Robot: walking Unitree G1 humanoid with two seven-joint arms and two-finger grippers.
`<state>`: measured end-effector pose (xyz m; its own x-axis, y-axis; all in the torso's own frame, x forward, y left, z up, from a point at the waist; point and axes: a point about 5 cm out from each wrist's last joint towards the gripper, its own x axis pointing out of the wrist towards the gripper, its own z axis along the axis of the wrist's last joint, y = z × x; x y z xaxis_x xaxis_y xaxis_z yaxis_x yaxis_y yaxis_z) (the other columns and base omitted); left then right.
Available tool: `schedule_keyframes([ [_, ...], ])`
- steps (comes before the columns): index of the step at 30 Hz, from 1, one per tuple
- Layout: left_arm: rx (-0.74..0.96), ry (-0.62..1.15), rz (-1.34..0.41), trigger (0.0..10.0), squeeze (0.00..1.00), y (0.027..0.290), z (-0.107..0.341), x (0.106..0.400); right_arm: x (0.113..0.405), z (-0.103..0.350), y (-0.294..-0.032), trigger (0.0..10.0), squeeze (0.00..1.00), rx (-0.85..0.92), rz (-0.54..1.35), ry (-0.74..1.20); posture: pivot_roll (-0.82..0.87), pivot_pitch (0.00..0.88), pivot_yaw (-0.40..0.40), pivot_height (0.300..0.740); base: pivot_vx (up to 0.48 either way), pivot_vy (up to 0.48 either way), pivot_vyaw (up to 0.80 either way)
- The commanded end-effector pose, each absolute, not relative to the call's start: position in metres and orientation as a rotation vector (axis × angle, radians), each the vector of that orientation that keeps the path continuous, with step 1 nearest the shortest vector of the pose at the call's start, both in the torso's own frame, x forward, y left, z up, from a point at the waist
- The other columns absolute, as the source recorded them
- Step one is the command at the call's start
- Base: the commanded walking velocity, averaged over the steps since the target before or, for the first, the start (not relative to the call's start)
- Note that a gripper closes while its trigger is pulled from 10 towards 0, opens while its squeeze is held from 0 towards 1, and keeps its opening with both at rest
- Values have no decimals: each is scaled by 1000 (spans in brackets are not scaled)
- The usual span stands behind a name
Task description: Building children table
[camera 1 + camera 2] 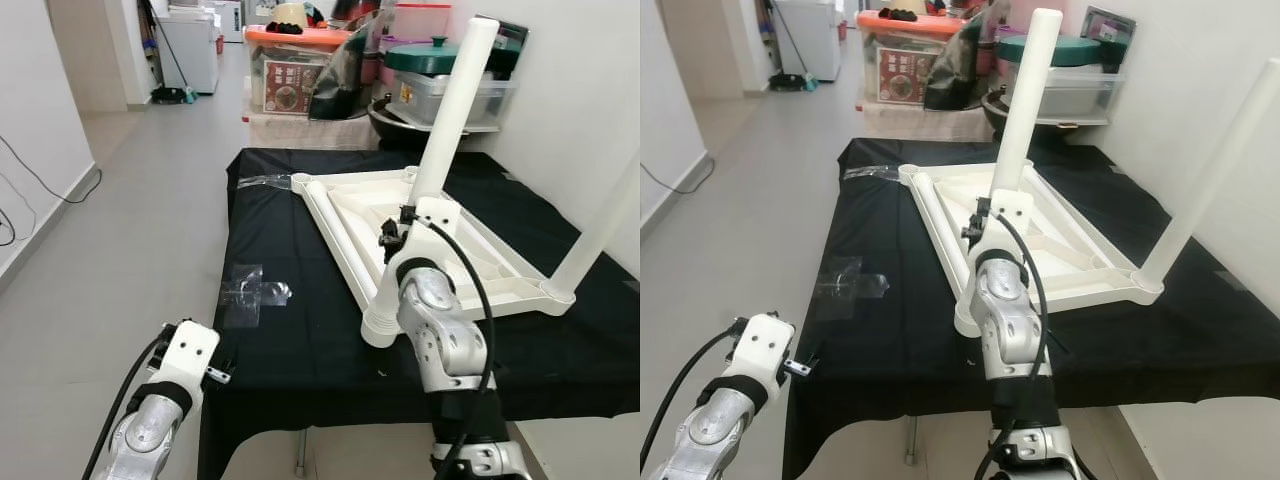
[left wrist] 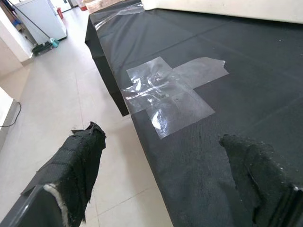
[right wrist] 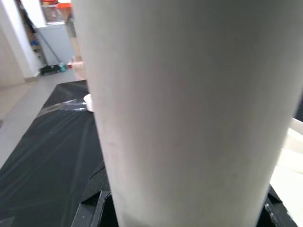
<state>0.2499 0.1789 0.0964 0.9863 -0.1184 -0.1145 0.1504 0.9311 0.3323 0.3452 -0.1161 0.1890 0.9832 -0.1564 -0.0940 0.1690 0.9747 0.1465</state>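
**Ana:** Left eye view first, from the left edge. The left gripper (image 1: 222, 372) hangs low off the near left corner of the black-covered table (image 1: 300, 340), away from the work. Its wrist view shows the two fingers (image 2: 80, 161) spread wide apart with nothing between them, above the table edge near a cross of clear tape (image 2: 165, 92).

**Ben:** And further right?

**Ana:** The white children's tabletop (image 1: 400, 225) lies upside down on the cloth, underside up. The right gripper (image 1: 392, 240) is at a white table leg (image 1: 450, 115). The leg's foot sits at the tabletop's near corner socket (image 1: 378, 325), and its long axis runs straight up. A second leg (image 1: 600, 225) already stands in the corner at the far right.

**Ben:** Is the right claw clamped on it?

**Ana:** I'd say so. Its wrist view has the leg (image 3: 189, 109) pressed hard against the lens between the dark jaw bases. The right arm is clearly the nearer one: elbow low at the table edge, forearm rising steeply, wrist alongside the leg's lower half.

**Ben:** So what decides the next move?

**Ana:** My judgement: the leg's stance. The leg already stands upright in its socket.
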Motion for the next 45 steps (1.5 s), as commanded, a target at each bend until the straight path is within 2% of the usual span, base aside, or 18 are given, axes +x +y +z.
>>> schedule_keyframes([
  [1, 365, 100, -137, 10000, 0, 180, 95, 251, 341, 145, -125, 8392, 0, 222, -247, 301, 91, 0, -48, 740, 0, 0, 0],
  [2, 367, 100, -136, 10000, 0, 180, 95, 252, 342, 146, -123, 10000, 0, 219, -231, 300, 94, 0, -48, 740, 0, 0, 0],
  [39, 385, 100, -149, 10000, 0, 182, 93, 255, 331, 148, -120, 10000, 0, 237, -143, 265, 84, 0, -34, 740, 0, 0, 0],
  [41, 385, 100, -150, 10000, 0, 182, 93, 255, 331, 149, -120, 10000, 31, 243, -141, 260, 83, 0, -35, 740, 0, 0, 0],
  [42, 384, 100, -150, 10000, 0, 182, 93, 255, 332, 150, -120, 10000, 565, 249, -136, 253, 84, 0, -36, 740, 0, 0, 0],
  [43, 384, 100, -149, 10000, 0, 182, 93, 256, 332, 152, -120, 10000, 1000, 256, -131, 242, 84, 0, -37, 740, 0, 0, 0],
  [45, 383, 100, -149, 10000, 0, 182, 93, 256, 332, 154, -120, 10000, 1000, 261, -128, 234, 84, 0, -37, 740, 0, 0, 0],
])
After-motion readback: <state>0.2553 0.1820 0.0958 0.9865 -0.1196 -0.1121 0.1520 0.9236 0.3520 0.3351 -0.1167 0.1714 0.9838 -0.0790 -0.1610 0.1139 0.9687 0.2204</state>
